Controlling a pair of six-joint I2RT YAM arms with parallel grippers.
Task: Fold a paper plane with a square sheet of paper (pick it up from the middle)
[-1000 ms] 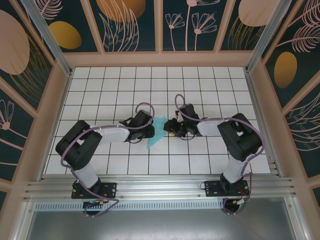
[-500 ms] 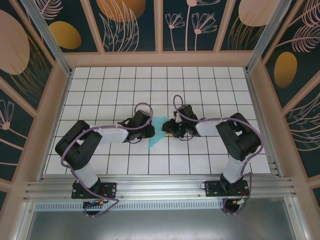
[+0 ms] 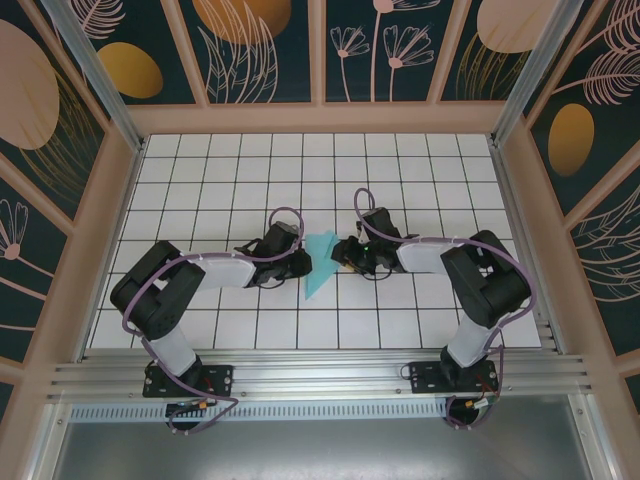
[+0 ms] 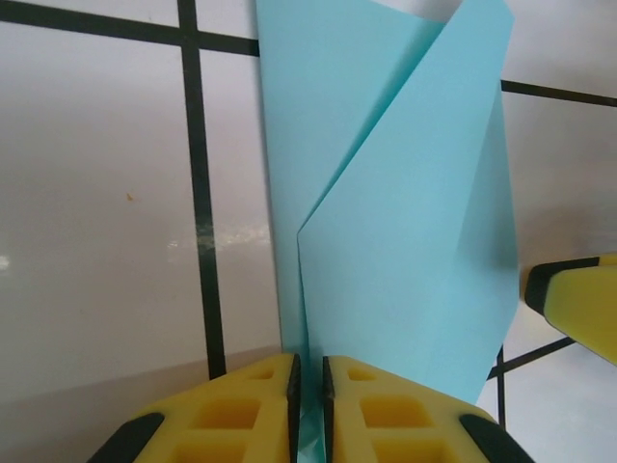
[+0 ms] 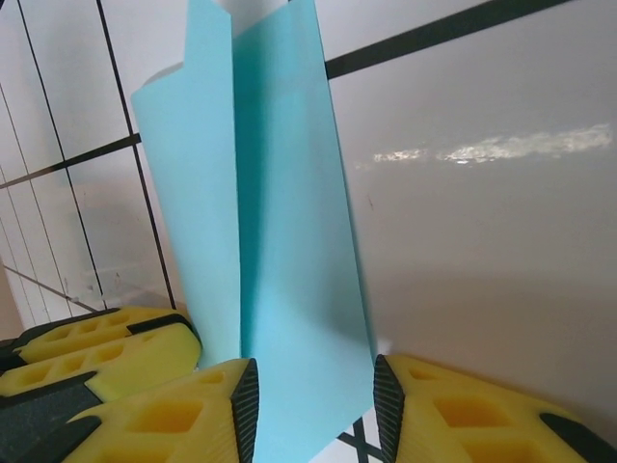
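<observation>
Left wrist view, nearest first: my left gripper [image 4: 308, 371] has its two yellow pads, moulded with rectangular pockets and edged in black, pressed almost together, with only a thin slit left. The lower edge of the paper plane [image 4: 405, 241] runs down into that slit, but I am not pinching it there. The paper is thin, smooth, matte and light turquoise, with no print. I count two layers here: a flat panel behind, and one flap folded over it along a sharp slanted crease. One yellow fingertip of my other arm shows at the right edge, just beside the paper.

In the right wrist view, my right gripper [image 5: 313, 386] holds its two pads clearly apart. The paper passes through the gap between them, one narrow flap standing upright on its left side. Whether the pads press it I cannot tell.

Beyond the paper lies the table [image 3: 400, 180], glossy white square tiles divided by thin black lines and catching soft glare.

From above, the single piece of paper is a narrow triangle near the table's middle, between my two grippers, its tip pointing toward my bases.
</observation>
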